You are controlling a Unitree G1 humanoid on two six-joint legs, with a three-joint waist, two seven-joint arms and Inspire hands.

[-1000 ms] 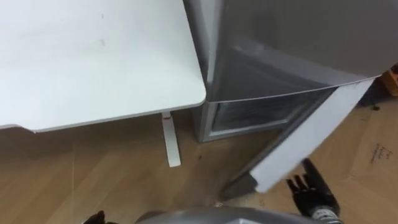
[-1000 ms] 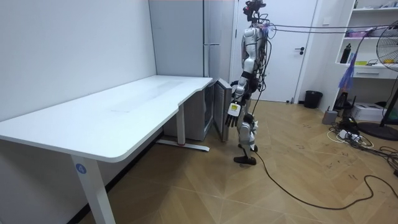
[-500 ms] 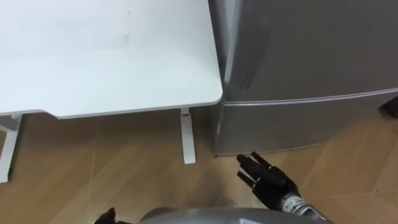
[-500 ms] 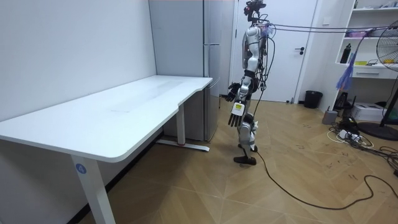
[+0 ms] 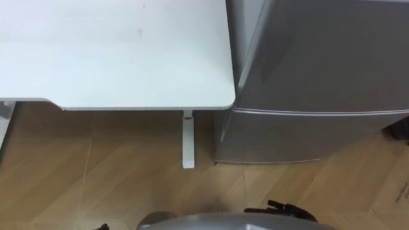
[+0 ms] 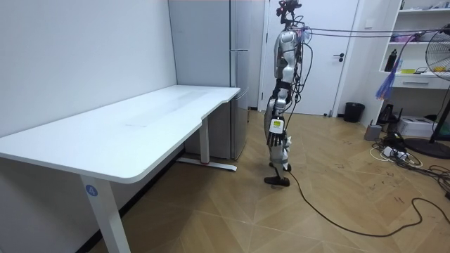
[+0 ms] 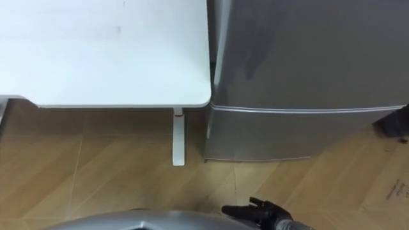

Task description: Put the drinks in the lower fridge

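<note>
Lower door (image 5: 300, 137), open a second ago, now shut; right hand (image 7: 259, 211) dropped away from it to lower frame edge.

Left hand (image 6: 276, 132): hangs at side, fingers straight, relaxed, empty.
Table (image 5: 115, 51): bare top.
Fridge (image 5: 319, 57): just beside table corner.
Right hand: fingers loosely straight, slightly spread, holding nothing.
Drinks: hidden; judged inside, behind shut lower door.

Progress: looks finished or nearly so; nothing left to carry.

Eye views give flush door seam and right hand's fingers; room view gives robot upright before fridge and hanging left hand.
</note>
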